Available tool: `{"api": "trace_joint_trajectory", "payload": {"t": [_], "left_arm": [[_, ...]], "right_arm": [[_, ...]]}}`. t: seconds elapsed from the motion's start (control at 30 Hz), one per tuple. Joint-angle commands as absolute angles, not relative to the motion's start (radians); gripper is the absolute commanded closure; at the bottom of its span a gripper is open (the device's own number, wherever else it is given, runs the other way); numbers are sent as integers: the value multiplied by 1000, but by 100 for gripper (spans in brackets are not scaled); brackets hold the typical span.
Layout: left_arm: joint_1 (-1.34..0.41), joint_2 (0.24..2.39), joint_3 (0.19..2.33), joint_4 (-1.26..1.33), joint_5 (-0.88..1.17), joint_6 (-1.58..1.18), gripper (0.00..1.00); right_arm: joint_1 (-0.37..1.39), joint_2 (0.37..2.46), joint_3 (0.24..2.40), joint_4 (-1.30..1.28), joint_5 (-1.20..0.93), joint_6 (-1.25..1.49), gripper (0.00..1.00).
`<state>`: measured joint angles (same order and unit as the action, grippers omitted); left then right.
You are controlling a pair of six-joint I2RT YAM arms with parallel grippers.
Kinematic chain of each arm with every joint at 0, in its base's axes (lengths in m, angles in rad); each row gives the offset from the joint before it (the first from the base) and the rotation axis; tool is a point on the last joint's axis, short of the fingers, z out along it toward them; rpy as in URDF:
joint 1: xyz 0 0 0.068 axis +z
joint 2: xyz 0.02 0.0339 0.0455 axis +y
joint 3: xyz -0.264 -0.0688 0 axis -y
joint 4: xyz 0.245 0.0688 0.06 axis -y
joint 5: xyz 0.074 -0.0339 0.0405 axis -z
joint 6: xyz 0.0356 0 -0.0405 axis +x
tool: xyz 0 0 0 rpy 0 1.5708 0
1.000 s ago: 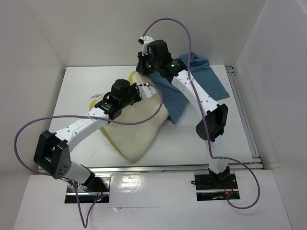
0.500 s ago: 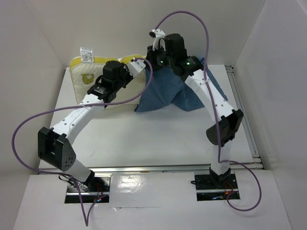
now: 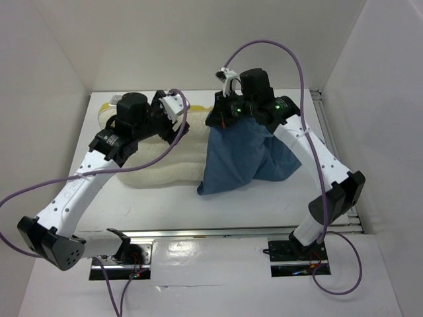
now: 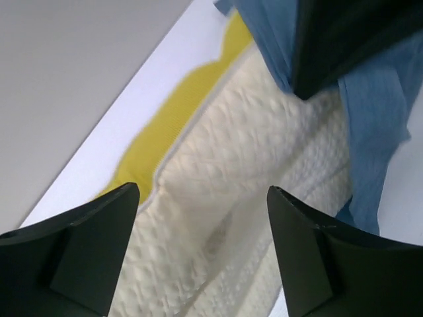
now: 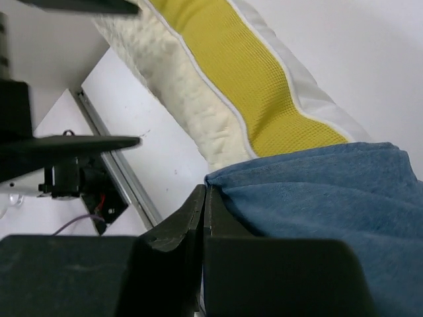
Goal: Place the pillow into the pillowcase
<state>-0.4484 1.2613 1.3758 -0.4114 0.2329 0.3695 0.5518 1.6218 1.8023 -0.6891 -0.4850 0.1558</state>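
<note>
Cream pillow [image 3: 155, 170] just beneath wide-apart left pincer [image 4: 203, 191], dusty-blue pillowcase [image 3: 238, 155] edge in clamped right pincer [image 5: 205, 195]

table [image 3: 264, 198]: white | walls [image 3: 132, 46]: white | rail [image 3: 218, 232]: near edge

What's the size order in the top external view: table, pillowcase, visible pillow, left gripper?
1. table, clearly largest.
2 and 3. pillowcase and the visible part of the pillow: they look about alike. The left arm covers some of the pillow, so I won't rank them.
4. left gripper, smallest.
</note>
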Motion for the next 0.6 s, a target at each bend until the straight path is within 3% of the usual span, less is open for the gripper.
{"api": "trace_joint_trajectory", "payload": {"t": [0.0, 0.23, 0.37, 0.57], "left_arm": [[-451, 1220, 1453, -388, 194, 238, 7], [-390, 1310, 1558, -399, 104, 192, 6], [-264, 1446, 1722, -492, 242, 89, 6], [-155, 1826, 2142, -806, 515, 40, 25]], "right_arm": [[551, 1557, 1766, -742, -563, 166, 100], [526, 1578, 1796, -822, -675, 101, 100], [526, 1542, 1769, -831, -695, 91, 100], [563, 1477, 1723, -864, -726, 21, 100]]}}
